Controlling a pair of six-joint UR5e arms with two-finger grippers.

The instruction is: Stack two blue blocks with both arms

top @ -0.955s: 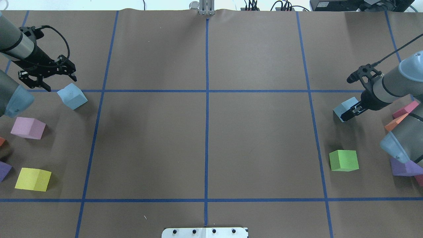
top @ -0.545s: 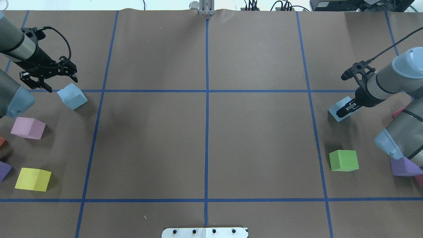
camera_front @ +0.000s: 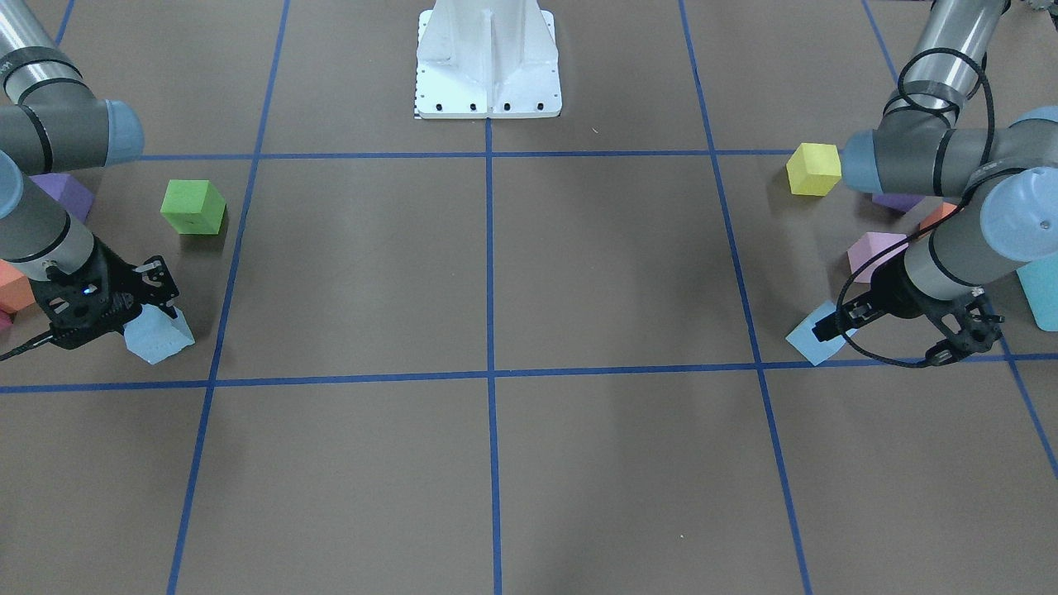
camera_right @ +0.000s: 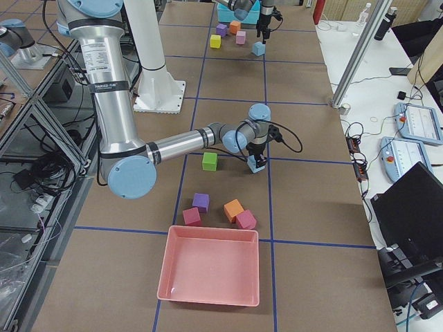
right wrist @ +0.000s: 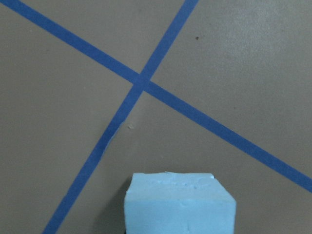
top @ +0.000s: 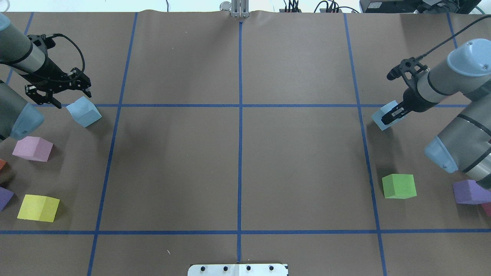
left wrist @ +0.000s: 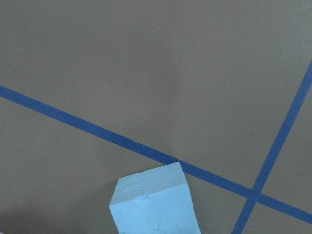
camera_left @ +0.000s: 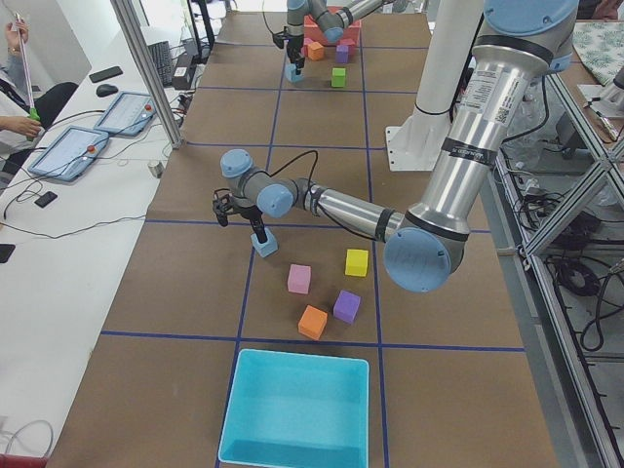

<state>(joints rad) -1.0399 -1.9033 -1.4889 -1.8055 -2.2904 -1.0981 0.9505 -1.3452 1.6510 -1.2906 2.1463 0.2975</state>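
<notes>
left arm [top: 15,53]: comes in over the table's left end, forearm stretched toward the far edge, wrist tipped down.
left gripper [top: 73,99]: fingers spread wide, grasping nothing, poised just over the left blue block.
left blue block [top: 83,111]: sits on the paper near the left end, against a tape line, apart from the other cubes.
right arm [top: 448,76]: comes in over the right end, elbow bent, wrist pointing down and inward.
right gripper [top: 387,117]: clamped on the right blue block, with a finger on each side.
right blue block [top: 379,117]: in the gripper near the right end, by a tape crossing, and seemingly raised slightly off the paper.
turquoise bin [camera_left: 297,355]: at the left end's edge; the pink cube [camera_left: 299,279] and yellow cube [camera_left: 357,262] lie outside it on the paper.
pink bin [camera_right: 208,297]: at the right end's edge; the green cube [camera_right: 210,161] lies outside it.
</notes>
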